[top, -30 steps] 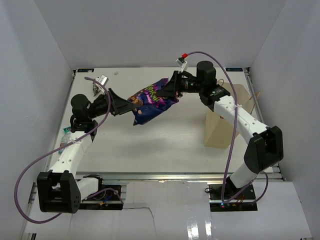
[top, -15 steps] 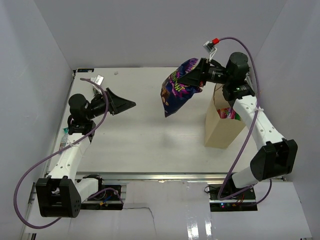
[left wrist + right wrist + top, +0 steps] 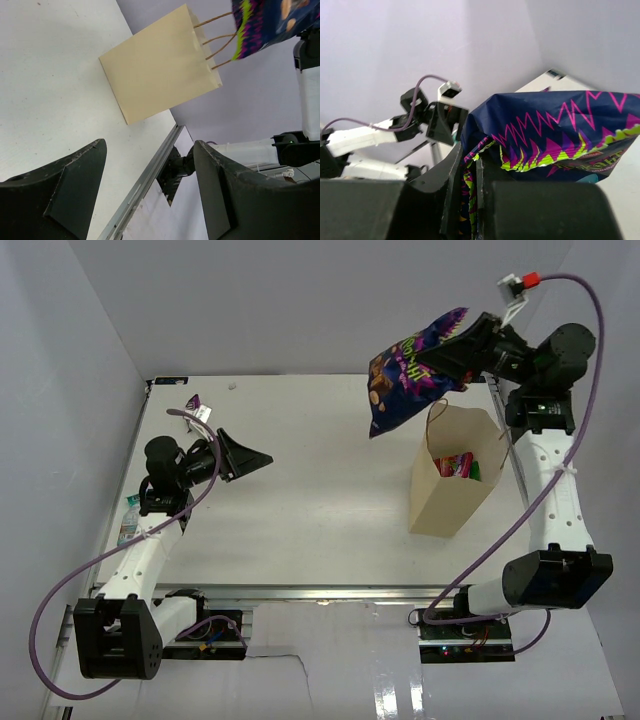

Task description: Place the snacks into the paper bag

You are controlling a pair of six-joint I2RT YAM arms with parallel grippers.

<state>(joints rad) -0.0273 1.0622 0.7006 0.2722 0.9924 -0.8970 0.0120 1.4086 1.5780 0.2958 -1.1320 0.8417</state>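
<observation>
My right gripper (image 3: 468, 340) is shut on the top edge of the big purple bag (image 3: 408, 378), which hangs high in the air just above and left of the paper bag's mouth. In the right wrist view the purple bag (image 3: 555, 132) is pinched between the jaws of my right gripper (image 3: 470, 162). The tan paper bag (image 3: 448, 490) stands upright at the right, with a pink-red and a green packet (image 3: 456, 466) inside. My left gripper (image 3: 262, 455) hovers open and empty over the left of the table. Its wrist view shows that gripper (image 3: 150, 145), the paper bag (image 3: 160, 70) and the purple bag (image 3: 272, 22).
A pale teal packet (image 3: 128, 521) lies at the table's left edge beside the left arm. A small dark purple bar (image 3: 193, 400) lies at the far left corner. White walls enclose the table on three sides.
The right arm has swung the purple bag up and to the right, from over the table's middle to above the paper bag. The left gripper has let go of it and stayed put.
</observation>
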